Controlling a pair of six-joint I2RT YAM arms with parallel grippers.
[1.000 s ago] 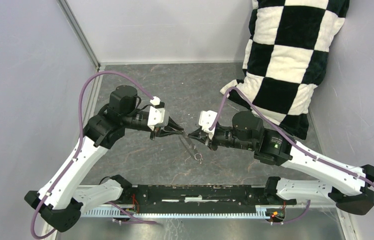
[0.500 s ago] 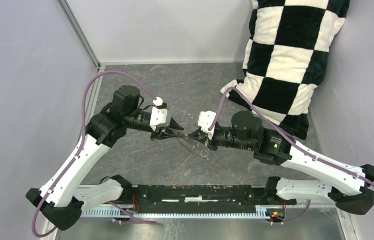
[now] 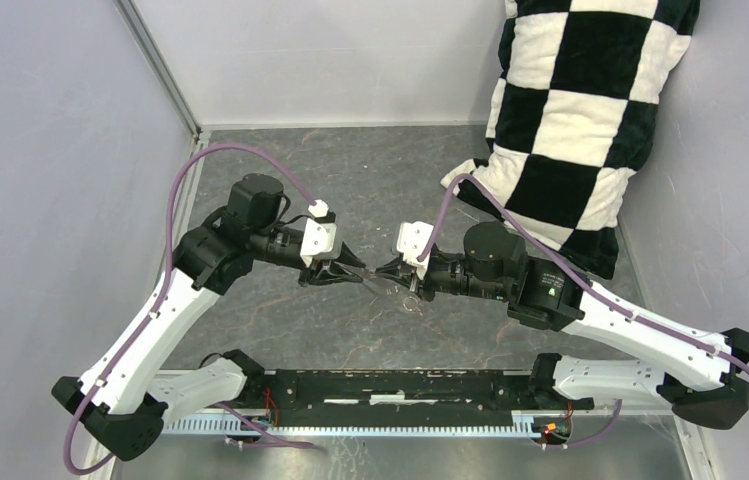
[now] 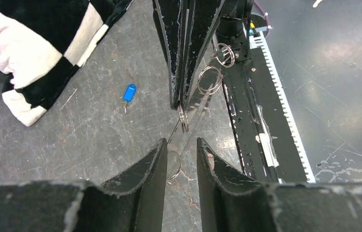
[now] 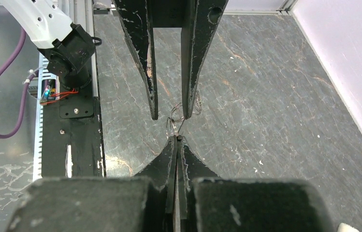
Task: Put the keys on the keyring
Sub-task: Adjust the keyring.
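the grey stone-patterned table (image 3: 350, 180) carried a checkered pillow (image 3: 580, 100) at its far right; both arms met tip to tip over the table's middle; the right gripper (image 5: 176, 140) was clenched on the keyring (image 4: 182, 120), whose thin wire and small split rings hung from its tips toward the table; the left gripper (image 4: 180, 145) faced it with its jaws apart, straddling the wire and gripping nothing; the blue key (image 4: 129, 93) lay loose on the table, off the ring, on the far side of the meeting point toward the pillow; its long axis seemed to run roughly left to right, blade end toward the left arm; the unloaded left gripper looked the better placed to fetch it.
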